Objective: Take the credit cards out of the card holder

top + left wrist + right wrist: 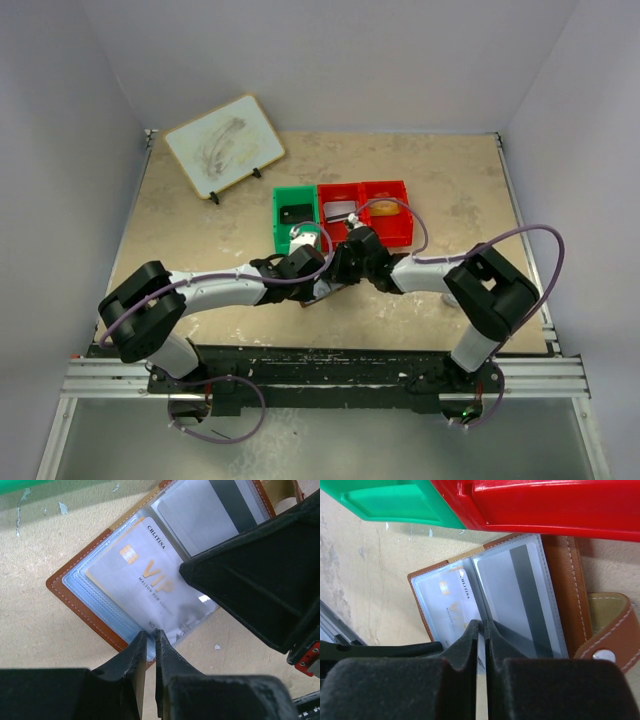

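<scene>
The card holder [85,592] lies spread open on the tan table [200,230], just in front of the bins and right under the two grippers. Its brown leather edge frames clear sleeves. One sleeve shows a pale card [150,577] lettered VIP, the other a grey card [505,590] with a dark stripe.

The left gripper [149,636] has its fingers almost together, only a thin slit between them, with the tips at the holder's near edge. I cannot tell whether they clamp that edge. The right gripper [481,626] is fully closed over the fold between the sleeves. A thin pale strip shows between its fingers, seemingly a sleeve leaf pinched edge-on.

The green bin [385,500] and a red bin [545,505] crowd the holder's far side.

From above, both wrists meet over the holder and hide nearly all of it. That view alone shows a second red bin [388,210] and a sketched board [225,145] propped at the far left. Only the right wrist view shows the strap tab with its snap [607,635]. In the left wrist view the right gripper's black bulk covers part of the striped card.
</scene>
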Controlling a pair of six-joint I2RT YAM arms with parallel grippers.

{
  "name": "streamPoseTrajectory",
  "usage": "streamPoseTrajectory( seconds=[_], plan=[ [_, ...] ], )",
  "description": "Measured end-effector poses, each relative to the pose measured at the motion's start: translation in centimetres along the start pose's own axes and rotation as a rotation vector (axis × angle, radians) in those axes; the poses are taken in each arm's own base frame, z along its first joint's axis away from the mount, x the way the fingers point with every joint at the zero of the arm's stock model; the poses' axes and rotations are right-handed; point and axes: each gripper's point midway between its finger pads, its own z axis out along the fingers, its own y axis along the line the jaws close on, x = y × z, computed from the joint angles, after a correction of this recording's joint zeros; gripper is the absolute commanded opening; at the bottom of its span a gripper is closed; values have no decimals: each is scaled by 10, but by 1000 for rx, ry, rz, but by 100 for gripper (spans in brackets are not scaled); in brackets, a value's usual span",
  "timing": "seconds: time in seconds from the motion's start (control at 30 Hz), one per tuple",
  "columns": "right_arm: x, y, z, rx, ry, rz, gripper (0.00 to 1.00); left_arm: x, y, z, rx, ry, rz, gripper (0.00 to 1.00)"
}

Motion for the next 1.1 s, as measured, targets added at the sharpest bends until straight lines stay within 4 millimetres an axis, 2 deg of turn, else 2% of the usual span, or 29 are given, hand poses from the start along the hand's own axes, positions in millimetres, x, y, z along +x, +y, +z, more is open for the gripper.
streamPoseTrajectory(
  seconds=[0.2, 0.4, 0.57, 0.73, 0.93, 1.1],
  plan=[
    [3, -5, -10, -6, -27, 10, 0, 0, -1, 0, 2, 1, 0, 9],
    [27, -16, -32, -42, -26, 88, 0, 2, -5, -1, 15, 2, 8, 11],
    [38, -15, -38, -76, -18, 141, 0, 2, -5, -1, 15, 1, 8, 19],
    [46, -15, -42, -103, -7, 211, 13, 3, -6, -2, 21, 7, 12, 24],
    [48, -15, -46, -107, -9, 294, 19, 2, -8, -3, 29, 12, 27, 25],
    [51, -17, -47, -120, -17, 351, 22, -9, -18, -7, 55, -4, 47, 22]
  ],
)
